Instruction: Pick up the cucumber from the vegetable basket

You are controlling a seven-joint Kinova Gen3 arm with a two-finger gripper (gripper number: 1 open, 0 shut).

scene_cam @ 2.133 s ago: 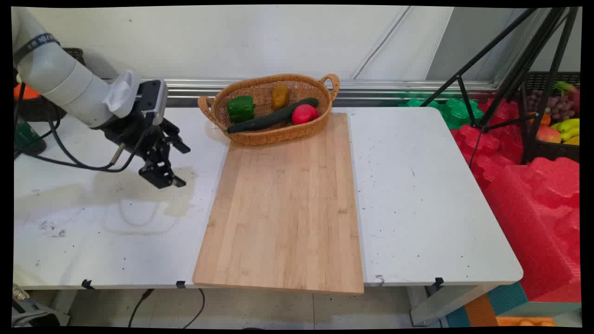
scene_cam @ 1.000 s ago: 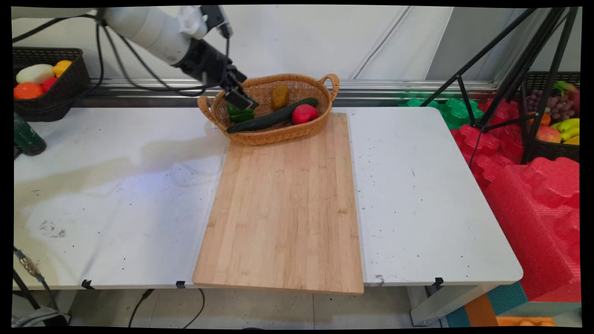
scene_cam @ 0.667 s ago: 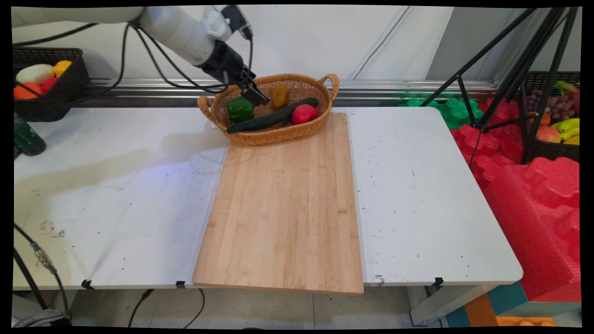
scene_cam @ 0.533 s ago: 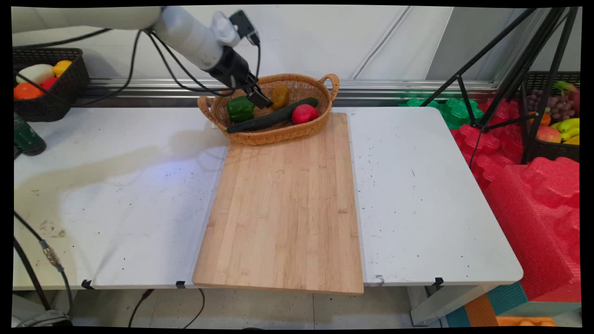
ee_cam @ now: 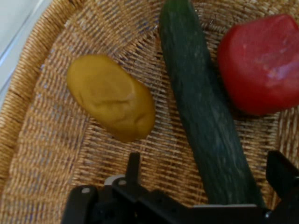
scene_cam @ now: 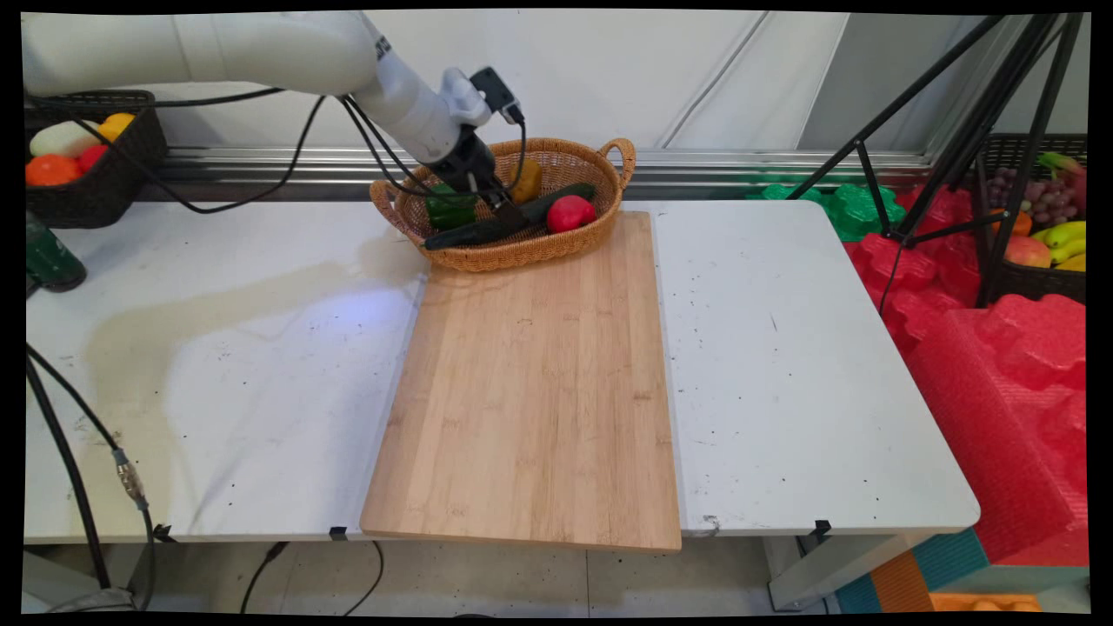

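Note:
My gripper (scene_cam: 504,213) reaches down into the wicker basket (scene_cam: 522,254) at the table's back, right over the dark green cucumber (scene_cam: 561,198). In the hand view the gripper (ee_cam: 208,170) is open, and the cucumber (ee_cam: 205,121) runs between its two fingers (ee_cam: 134,164). A yellow-brown potato (ee_cam: 112,98) lies left of the cucumber there, and a red fruit (ee_cam: 264,63) lies to its right. In the main view a green pepper (scene_cam: 448,211) sits just left of the gripper, the potato (scene_cam: 529,176) behind it and the red fruit (scene_cam: 570,213) to its right.
A wooden cutting board (scene_cam: 530,391) lies in front of the basket. A black basket of fruit (scene_cam: 87,169) and a dark green object (scene_cam: 48,256) stand at the back left. Black cables (scene_cam: 78,452) hang at the left. A tripod (scene_cam: 956,130) and red foam (scene_cam: 1000,348) stand right of the table.
The arm has swung from low over the table's left side up and across to the basket. It then came down between the pepper and potato onto the cucumber.

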